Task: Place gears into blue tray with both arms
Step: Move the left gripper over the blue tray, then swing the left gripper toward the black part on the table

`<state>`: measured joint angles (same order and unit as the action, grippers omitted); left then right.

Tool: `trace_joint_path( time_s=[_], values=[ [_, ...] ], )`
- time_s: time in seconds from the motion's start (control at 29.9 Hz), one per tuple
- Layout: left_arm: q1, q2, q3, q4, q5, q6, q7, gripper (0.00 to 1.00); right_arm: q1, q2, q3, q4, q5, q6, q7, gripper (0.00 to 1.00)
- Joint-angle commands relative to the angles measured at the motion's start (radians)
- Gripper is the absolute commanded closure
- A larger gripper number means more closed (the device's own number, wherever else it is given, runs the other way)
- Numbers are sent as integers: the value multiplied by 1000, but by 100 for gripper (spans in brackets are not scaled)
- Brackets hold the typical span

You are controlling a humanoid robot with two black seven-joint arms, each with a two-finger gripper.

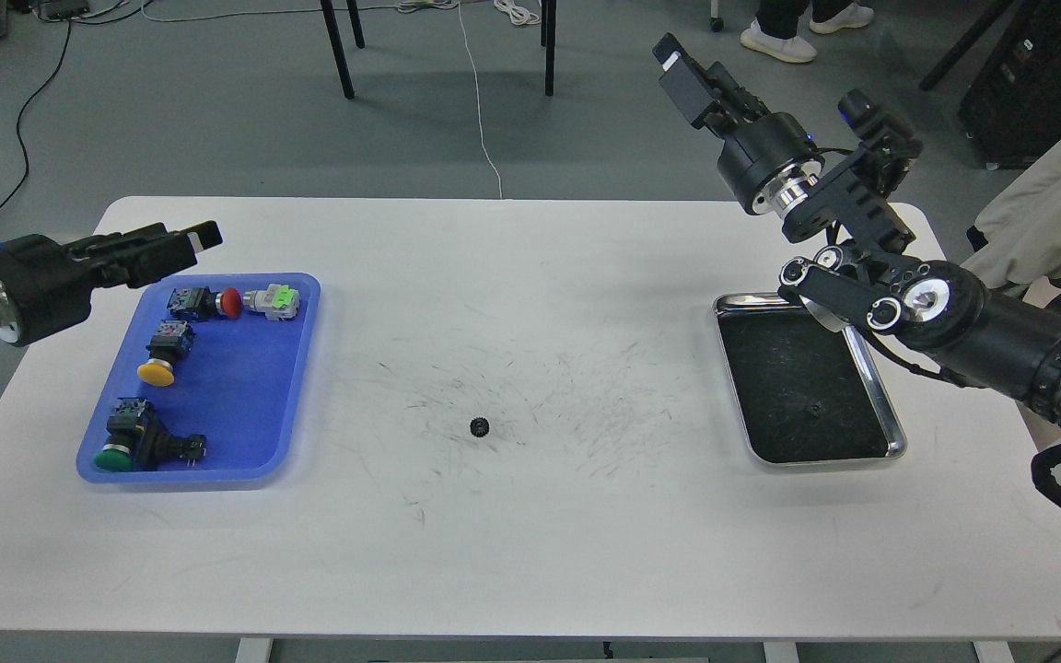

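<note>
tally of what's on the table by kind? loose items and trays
Gears: 1, the gear lying on the bare table
Push-button switches: 4, all in the blue tray: red, green-and-white, yellow, green
Trays: 2, the blue one and the silver tray
Other parts: 1, the black one beside the green button in the blue tray
Total: 8

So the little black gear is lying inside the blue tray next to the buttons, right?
Not quite. In the head view the little black gear lies on the bare white table, out in the middle, well apart from the blue tray. The tray holds the buttons, with red, yellow and green caps, and a black part.
</note>
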<state>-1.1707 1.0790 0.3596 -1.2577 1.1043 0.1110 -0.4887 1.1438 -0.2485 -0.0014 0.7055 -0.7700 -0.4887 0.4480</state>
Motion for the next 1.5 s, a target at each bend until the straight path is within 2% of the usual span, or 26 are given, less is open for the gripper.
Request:
trace_joint_path(
  time_s=[0.0, 0.3, 0.5, 0.6, 0.94, 1.04, 1.27, 1.47],
  values=[
    [-36, -1, 91, -45, 61, 61, 0, 16, -1, 0, 0, -1, 0, 0, 0, 8],
    [-122, 47, 159, -87, 160, 78, 0, 16, -1, 2, 0, -8, 0, 0, 0, 8],
    [-135, 73, 237, -109, 305, 102, 0, 15, -4, 2, 0, -12, 0, 0, 2, 8],
    [-144, 95, 243, -111, 336, 151, 0, 15, -4, 2, 0, -14, 0, 0, 2, 9],
    [-161, 95, 305, -98, 417, 170, 0, 15, -3, 2, 0, -12, 0, 0, 2, 8],
    [-168, 104, 305, -141, 425, 225, 0, 15, -1, 2, 0, -11, 0, 0, 2, 8],
    [-167, 64, 311, -149, 422, 332, 0, 15, -3, 3, 0, -11, 0, 0, 0, 9],
    [-173, -5, 366, -144, 439, 378, 0, 15, -6, 3, 0, -14, 0, 0, 0, 8]
  ],
)
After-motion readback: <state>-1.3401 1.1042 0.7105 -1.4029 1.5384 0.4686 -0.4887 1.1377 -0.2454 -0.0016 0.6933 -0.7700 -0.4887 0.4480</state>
